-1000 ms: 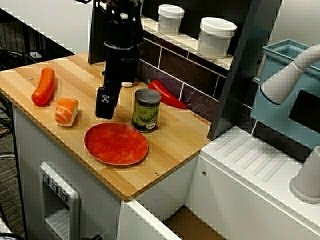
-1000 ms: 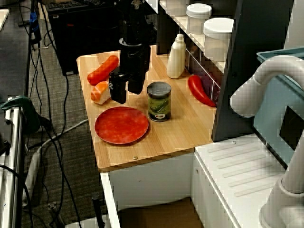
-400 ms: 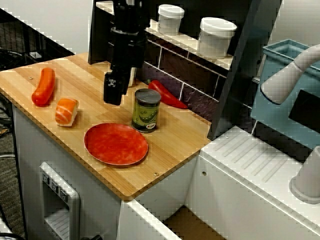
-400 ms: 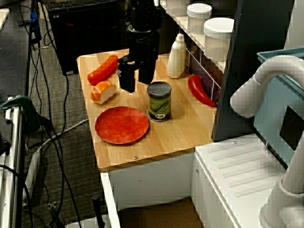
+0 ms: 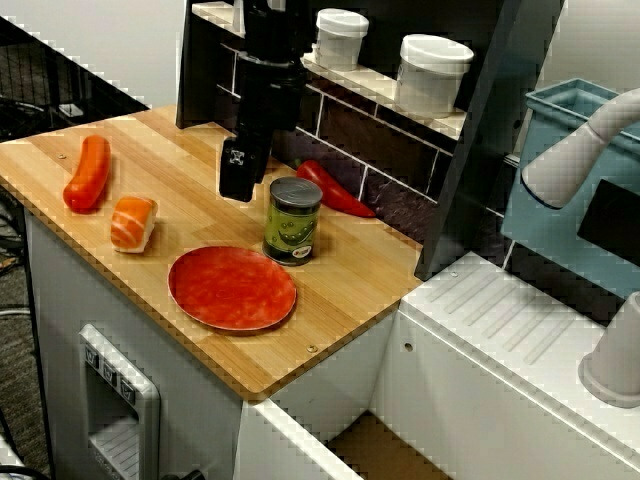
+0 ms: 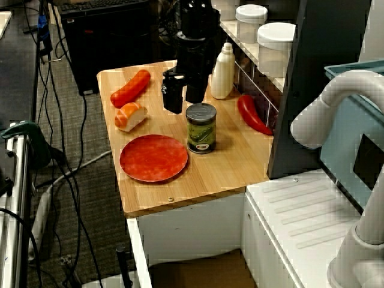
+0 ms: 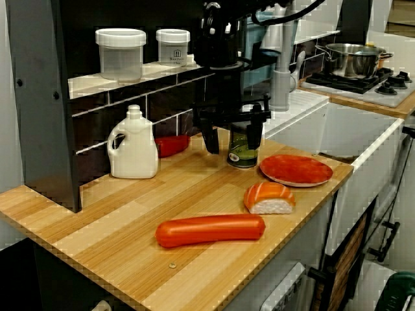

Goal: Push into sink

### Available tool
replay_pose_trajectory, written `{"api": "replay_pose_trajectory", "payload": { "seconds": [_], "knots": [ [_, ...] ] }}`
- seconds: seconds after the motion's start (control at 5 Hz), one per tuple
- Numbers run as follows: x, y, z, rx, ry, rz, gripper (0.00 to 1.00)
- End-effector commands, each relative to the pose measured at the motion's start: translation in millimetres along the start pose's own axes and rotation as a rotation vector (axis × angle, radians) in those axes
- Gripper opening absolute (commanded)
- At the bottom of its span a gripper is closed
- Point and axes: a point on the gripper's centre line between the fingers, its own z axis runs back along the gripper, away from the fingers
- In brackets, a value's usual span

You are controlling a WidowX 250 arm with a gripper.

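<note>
The gripper (image 7: pixel 235 133) has moved back from the red plate (image 5: pixel 232 288) to just behind the can (image 5: pixel 292 220), jaws apart and empty. Lower behind the can, then push it steadily toward the sink (image 7: pixel 363 139) beyond the plate.

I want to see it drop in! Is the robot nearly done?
Nothing is done yet: the green can and red plate sit on the wooden counter. The open pincer hangs empty beside the can. All the pushing to the sink is left.
</note>
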Motion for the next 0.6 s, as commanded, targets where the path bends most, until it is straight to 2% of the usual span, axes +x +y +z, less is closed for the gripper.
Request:
{"api": "replay_pose_trajectory", "payload": {
  "seconds": [0.0,0.2,0.4],
  "knots": [
    [3.6,4.5,12.1,0.016,0.009,-0.072,1.0],
    [6.2,-0.4,11.2,-0.015,0.006,-0.121,1.0],
    [24.9,-24.8,8.3,-0.09,-0.026,-0.226,1.0]
  ]
}}
